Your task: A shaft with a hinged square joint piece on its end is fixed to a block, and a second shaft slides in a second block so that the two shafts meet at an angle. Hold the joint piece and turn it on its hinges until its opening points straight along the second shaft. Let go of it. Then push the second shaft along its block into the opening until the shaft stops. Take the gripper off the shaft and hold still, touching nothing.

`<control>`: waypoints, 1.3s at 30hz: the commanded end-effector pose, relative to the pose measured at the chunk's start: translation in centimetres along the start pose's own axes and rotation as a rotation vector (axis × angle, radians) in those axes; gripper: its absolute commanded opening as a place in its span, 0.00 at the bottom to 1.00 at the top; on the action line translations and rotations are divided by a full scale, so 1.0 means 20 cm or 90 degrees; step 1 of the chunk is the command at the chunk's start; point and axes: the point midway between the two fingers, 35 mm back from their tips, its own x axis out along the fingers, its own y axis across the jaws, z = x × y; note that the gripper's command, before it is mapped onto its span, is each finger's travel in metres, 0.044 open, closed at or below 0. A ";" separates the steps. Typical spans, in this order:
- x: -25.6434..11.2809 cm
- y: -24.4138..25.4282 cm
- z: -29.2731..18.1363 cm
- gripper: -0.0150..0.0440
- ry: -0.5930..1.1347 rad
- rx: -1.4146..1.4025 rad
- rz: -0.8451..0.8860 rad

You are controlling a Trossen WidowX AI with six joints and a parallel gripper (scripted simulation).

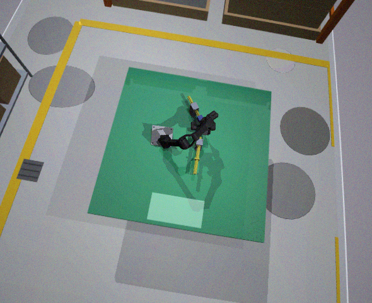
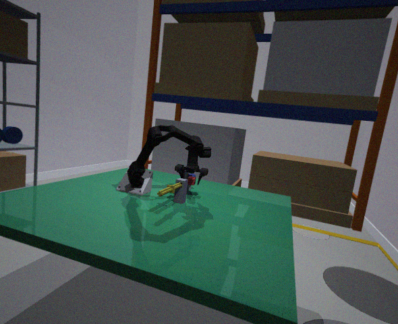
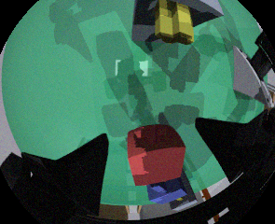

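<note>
The red joint piece (image 2: 191, 180) (image 3: 158, 156) sits beside its blue hinge part (image 1: 200, 117) (image 3: 166, 191) on the end of the first yellow shaft (image 1: 189, 98), which is fixed to a grey block (image 1: 194, 105). The second yellow shaft (image 1: 197, 160) (image 2: 167, 190) (image 3: 174, 21) passes through the other grey block (image 1: 199, 142) (image 2: 181, 192). Its near end sticks out a little, with a gap to the red piece. My gripper (image 1: 204, 127) (image 3: 154, 131) is open above the joint, one finger on each side, with gaps to the red piece. The exact direction of the opening is unclear.
The blocks stand on the green table (image 1: 231, 196) (image 2: 226, 237). The arm's grey base plate (image 1: 154, 138) (image 2: 146, 188) is to the left of the shafts. A collar (image 1: 197, 159) rings the second shaft. Shelves with boxes stand beyond the table.
</note>
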 end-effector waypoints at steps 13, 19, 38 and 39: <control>0.09 0.02 -0.02 1.00 0.007 0.008 0.006; 0.13 0.02 -0.02 1.00 0.007 0.008 0.006; 0.13 0.02 -0.02 0.56 0.007 0.008 0.006; 0.13 0.02 -0.02 0.56 0.007 0.008 0.006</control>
